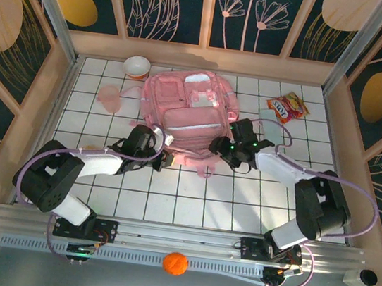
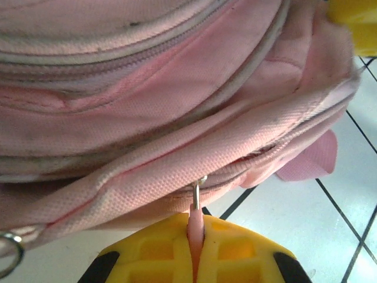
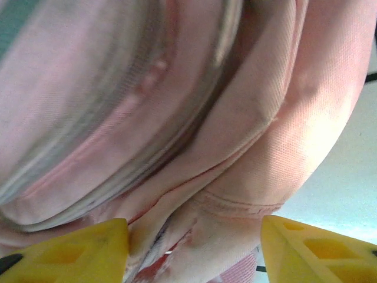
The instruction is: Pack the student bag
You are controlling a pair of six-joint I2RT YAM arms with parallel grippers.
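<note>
Top external view: the student bag lies flat on the white tiled table, toward the far middle, front pockets facing up. The left gripper is at the bag's near left corner and the right gripper at its near right corner, both arms reaching in from their bases at the near edge. A small bowl stands just beyond the bag's far left corner, a pink cup lies near its left side, and a snack packet lies apart on the far right. An orange ball rests on the rail between the arm bases.

Left wrist view: the yellow fingers of the left gripper are pressed together on a pink zip pull, whose metal link runs up to the zip line in the bag's lower seam. The bag's pink fabric and grey zips span the upper part of the view, with white tiles to the lower right and a metal ring at the lower left edge.

Right wrist view: the right gripper has its yellow fingers standing wide apart, with a bulge of the bag's pink fabric between them; whether the pads touch the fabric cannot be told
</note>
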